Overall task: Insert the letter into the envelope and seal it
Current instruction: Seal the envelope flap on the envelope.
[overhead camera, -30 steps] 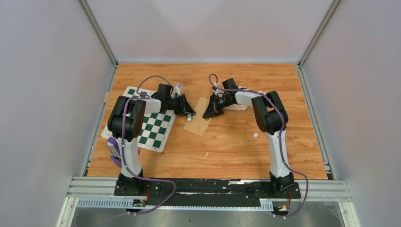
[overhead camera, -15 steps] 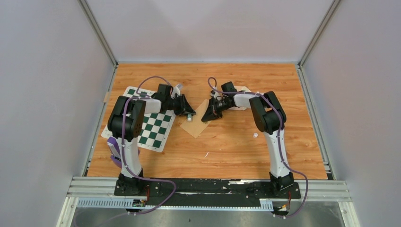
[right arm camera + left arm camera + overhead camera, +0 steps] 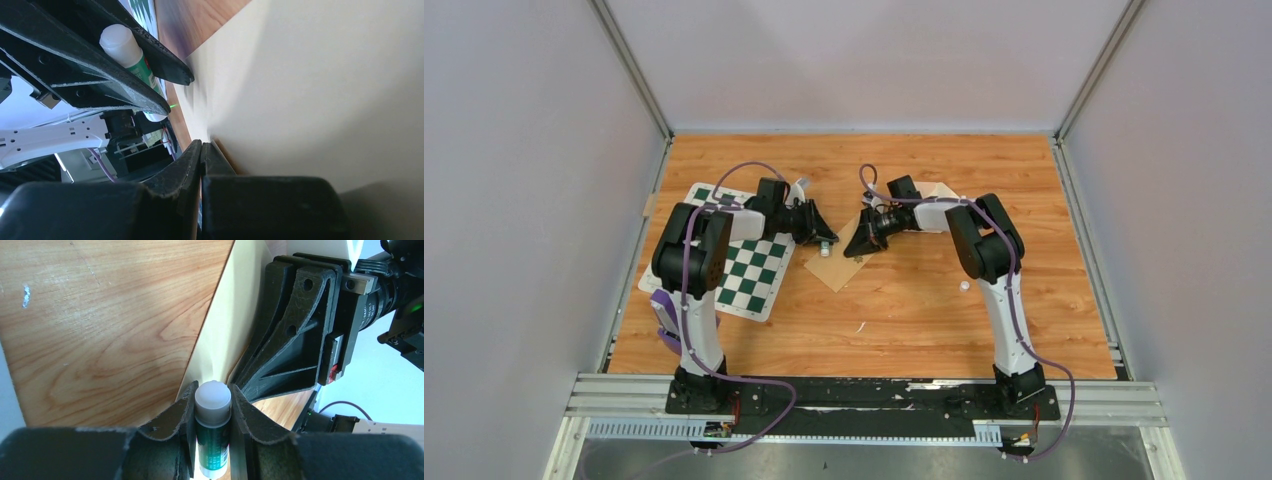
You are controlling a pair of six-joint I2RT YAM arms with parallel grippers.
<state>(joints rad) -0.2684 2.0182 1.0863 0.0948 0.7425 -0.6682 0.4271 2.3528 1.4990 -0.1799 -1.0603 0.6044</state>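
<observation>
The tan envelope (image 3: 839, 270) lies on the wooden table between the two grippers; it shows as a pale surface in the left wrist view (image 3: 220, 340) and the right wrist view (image 3: 325, 90). My left gripper (image 3: 822, 240) is shut on a green glue stick (image 3: 213, 440) with a white cap, just left of the envelope. My right gripper (image 3: 856, 248) is low at the envelope's right edge. Its jaws (image 3: 201, 147) are pressed together, with the paper lying along the outer side of one finger. The letter is hidden.
A green-and-white chessboard mat (image 3: 749, 275) lies under the left arm. A pale sheet corner (image 3: 939, 192) pokes out behind the right arm. Small white scraps (image 3: 964, 286) lie on the wood. Grey walls close in three sides.
My right gripper has slid left toward the glue stick and its jaws have not moved. More of the pale sheet behind it shows. The left arm has not moved.
</observation>
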